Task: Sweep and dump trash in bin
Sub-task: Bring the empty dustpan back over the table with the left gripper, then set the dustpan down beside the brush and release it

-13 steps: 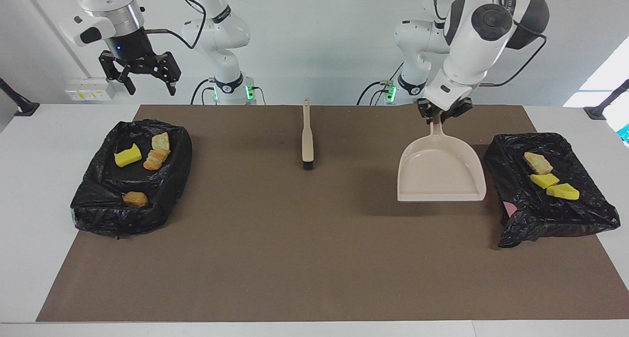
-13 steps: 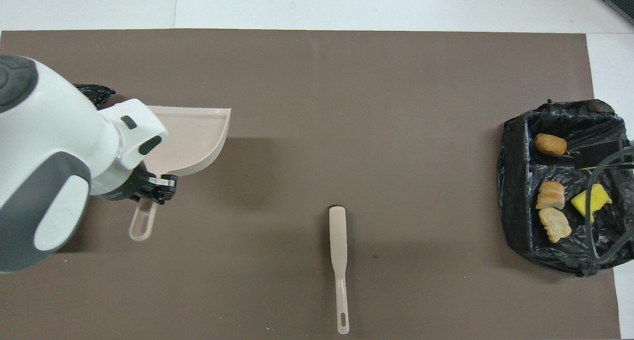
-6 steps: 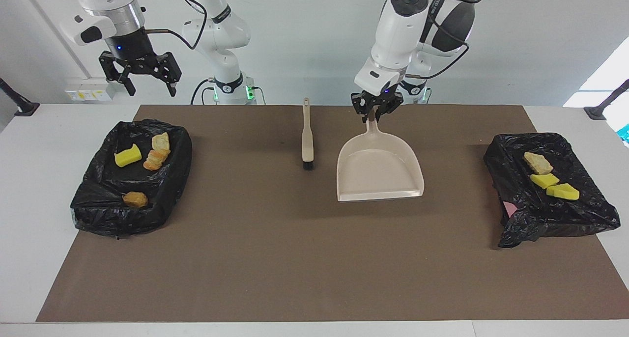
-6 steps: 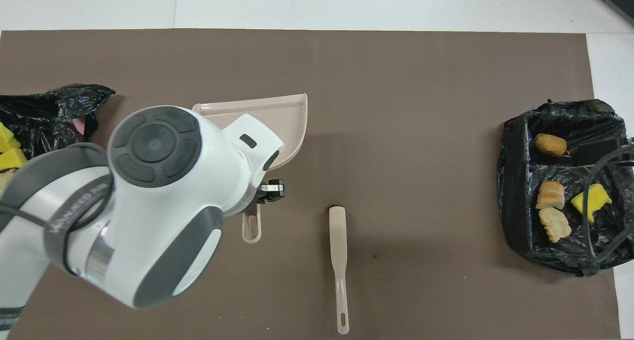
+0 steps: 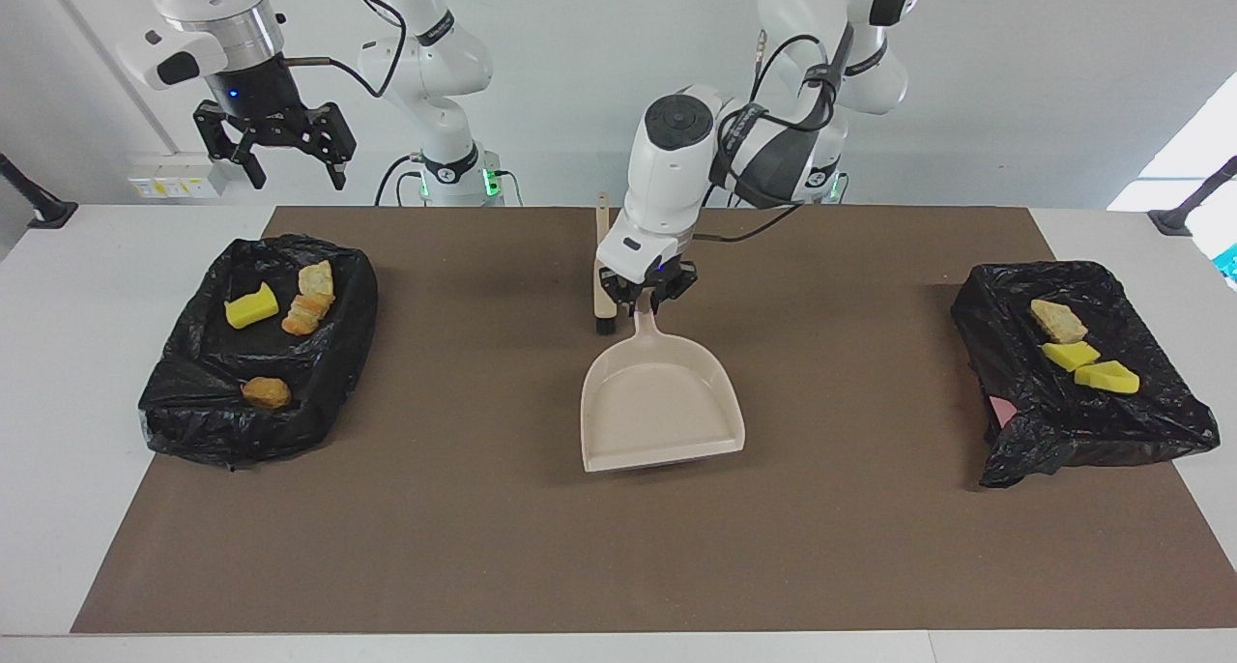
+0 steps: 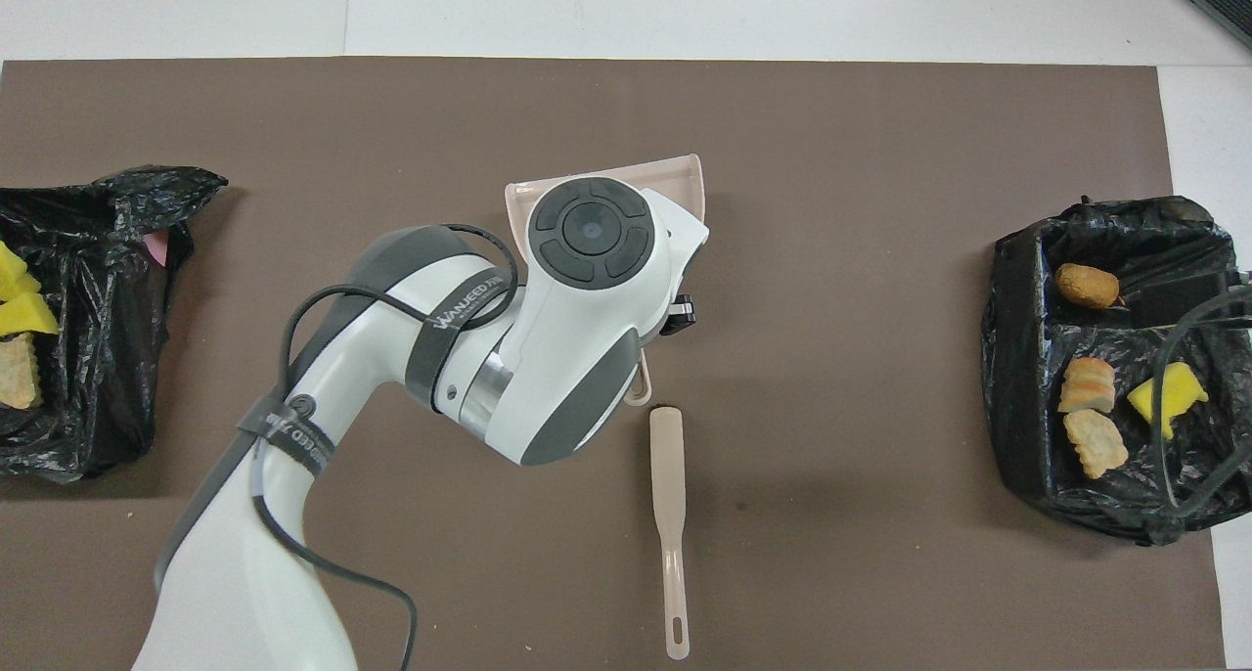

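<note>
Left gripper (image 5: 646,301): fingers clamped on dustpan (image 5: 660,407) handle, over mat centre. Right gripper (image 5: 277,151): fingers spread, empty, waiting above one bin (image 5: 184,421). Trash (image 5: 251,305) lies in both bins.

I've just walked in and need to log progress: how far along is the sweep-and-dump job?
Done: all seven trash lumps lie in the two lined bins, four in one and three in the other; none shows on the mat. In hand: the left gripper holds the empty dustpan by its handle, mid-mat. Left: setting it down. The brush lies untouched; the right gripper waits, open.
</note>
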`<state>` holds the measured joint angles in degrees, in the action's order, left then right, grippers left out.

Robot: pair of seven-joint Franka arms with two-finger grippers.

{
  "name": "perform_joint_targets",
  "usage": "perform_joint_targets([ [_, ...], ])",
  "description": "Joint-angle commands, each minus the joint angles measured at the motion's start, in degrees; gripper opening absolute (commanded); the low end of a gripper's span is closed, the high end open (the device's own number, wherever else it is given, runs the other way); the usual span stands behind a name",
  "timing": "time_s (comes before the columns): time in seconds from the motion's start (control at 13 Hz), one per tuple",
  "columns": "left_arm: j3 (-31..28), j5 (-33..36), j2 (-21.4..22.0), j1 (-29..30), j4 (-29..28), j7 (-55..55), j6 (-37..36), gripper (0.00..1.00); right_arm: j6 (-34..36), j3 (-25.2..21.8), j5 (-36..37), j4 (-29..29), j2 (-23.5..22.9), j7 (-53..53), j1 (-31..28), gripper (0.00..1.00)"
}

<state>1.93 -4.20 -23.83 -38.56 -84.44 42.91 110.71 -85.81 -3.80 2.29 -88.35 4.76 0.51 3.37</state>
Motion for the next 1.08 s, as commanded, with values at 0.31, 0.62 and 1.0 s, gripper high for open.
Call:
perform_joint_targets([
  [0.31, -0.6, 3.8, -8.2, -5.6, 2.4, 0.6, 6.6, 0.00, -0.1, 0.3, -1.1, -0.6, 0.7, 1.6, -0.5, 1.00],
  [0.62, -0.6, 3.7, -5.2, -4.6, 0.3, -1.9, 7.3, 1.00, -0.1, 0.3, -1.1, -0.6, 0.7, 1.6, -0.5, 1.00],
  [1.0, -1.2, 3.8, 0.0, 1.3, -1.1, -2.3, 3.6, 1.00, -0.1, 0.3, -1.1, -0.6, 0.7, 1.6, -0.5, 1.00],
])
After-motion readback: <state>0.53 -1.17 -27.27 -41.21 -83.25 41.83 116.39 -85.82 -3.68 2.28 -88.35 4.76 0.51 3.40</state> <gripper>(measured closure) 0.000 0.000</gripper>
